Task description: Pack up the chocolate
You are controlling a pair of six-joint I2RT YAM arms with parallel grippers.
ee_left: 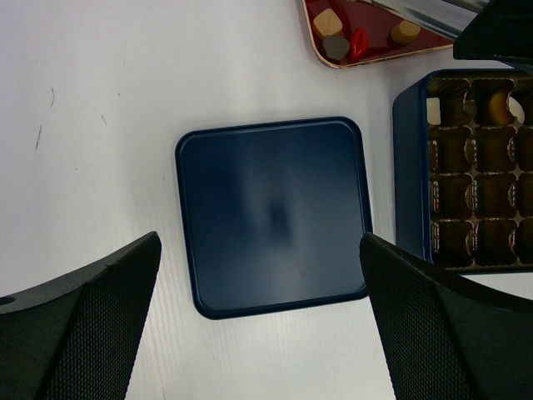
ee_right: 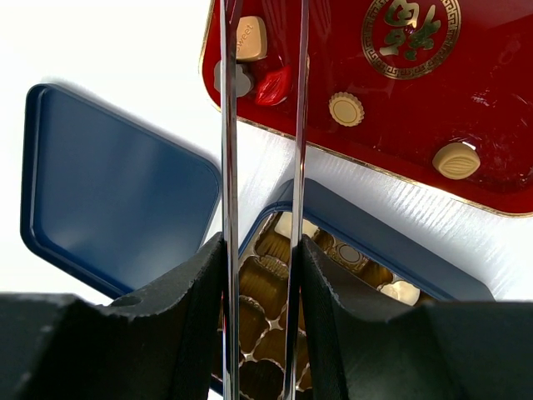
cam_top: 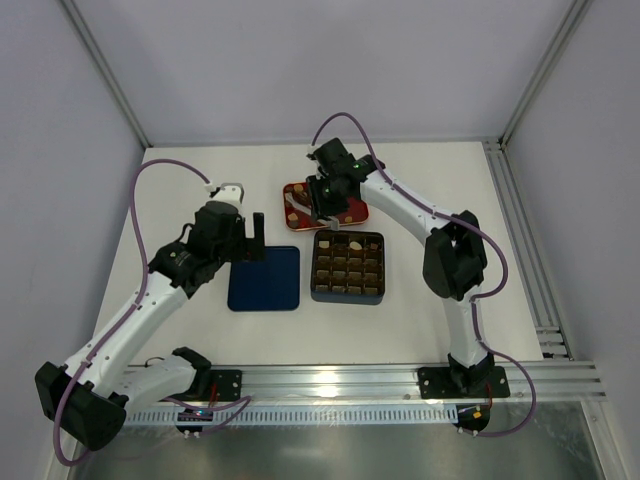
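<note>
a white tabletop (cam_top: pixel 330 340) seen from above, with two robot arms reaching in from the near edge. the left tool (ee_left: pixel 258 242) hovers over a flat dark blue lid (ee_left: pixel 271 217), its two black fingers (ee_left: pixel 100 317) spread wide and holding nothing. just right of the lid sits a blue box (ee_left: pixel 410 167) with a brown gridded insert; most cells look bare, and a few at the far side hold pale pieces. beyond the box lies a red tray (ee_right: pixel 500 125) with a gold emblem. most of the chocolate (ee_right: pixel 346 108) is loose in this tray: small tan rounds, a tan square, a grey round and a red lip-shaped piece. the right tool (ee_right: pixel 262 242) is clamped on long metal tweezers (ee_right: pixel 229 167), whose two blades stand slightly apart and reach over the tray's left end. the red piece shows between the blades; whether it is gripped cannot be told.
</note>
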